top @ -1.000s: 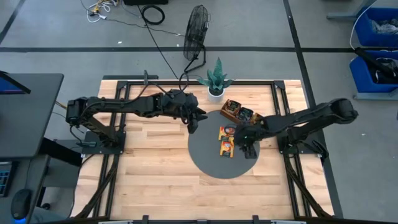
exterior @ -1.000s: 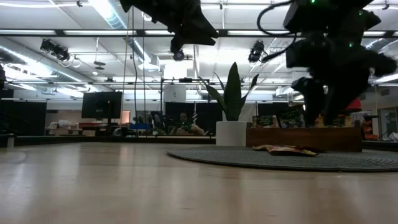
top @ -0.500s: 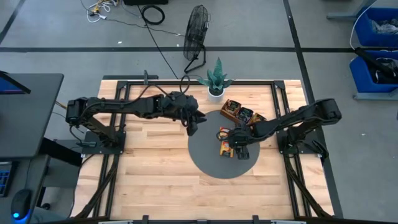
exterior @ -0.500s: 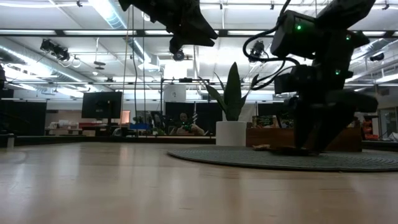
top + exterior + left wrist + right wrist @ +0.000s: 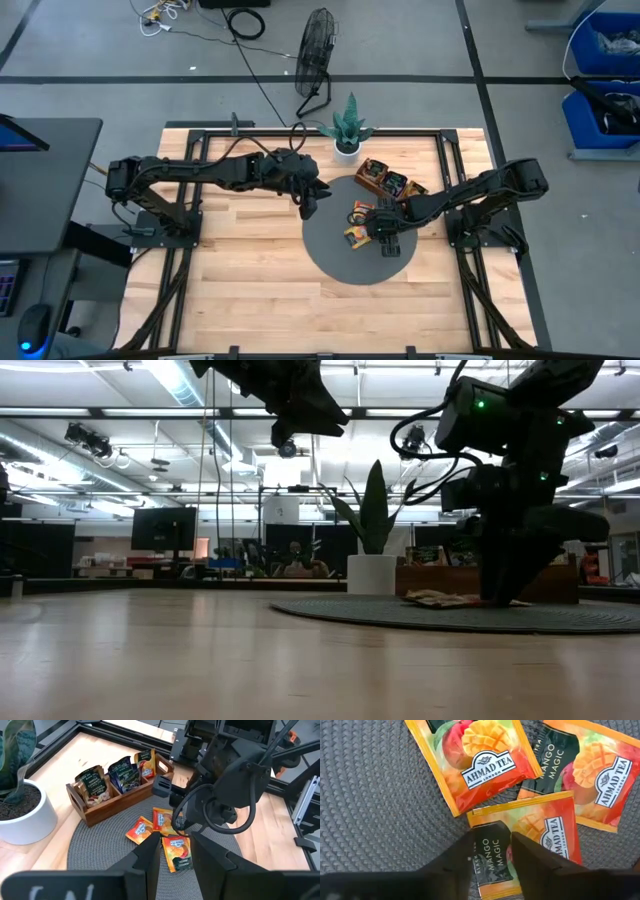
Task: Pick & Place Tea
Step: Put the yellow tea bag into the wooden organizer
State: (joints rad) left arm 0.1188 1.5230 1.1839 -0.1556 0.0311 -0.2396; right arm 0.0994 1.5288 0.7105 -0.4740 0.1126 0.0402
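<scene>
Three orange-yellow tea sachets (image 5: 485, 760) (image 5: 585, 780) (image 5: 530, 845) lie flat on a round grey mat (image 5: 345, 265). The left wrist view shows them as sachets (image 5: 162, 819) close to the right arm. More sachets (image 5: 122, 770), dark blue and orange, stand upright in a long wooden tray (image 5: 385, 182) at the mat's far edge. My right gripper (image 5: 492, 837) is open and low over the mat, fingers astride the dark-printed end of the nearest sachet. My left gripper (image 5: 308, 203) is open, hovering high above the mat's far-left edge. My right gripper points down from above at the sachet's dark "Mango Magic" end (image 5: 490, 855). One fingertip (image 5: 470, 845) stands at the sachet's edge, the other (image 5: 522, 845) over its face. The sachet lies flat on the mat. Whether the fingertips touch it I cannot tell.
A potted plant in a white pot (image 5: 348, 130) stands just beyond the mat's far edge, beside the tray. A floor fan (image 5: 318, 50) stands beyond the table. Bare wooden tabletop (image 5: 250, 270) spreads to the left and near side of the mat.
My right gripper has moved toward the table's left and come down from above the mat to the sachets, where it has stayed for the last half second. The left arm has kept still.
</scene>
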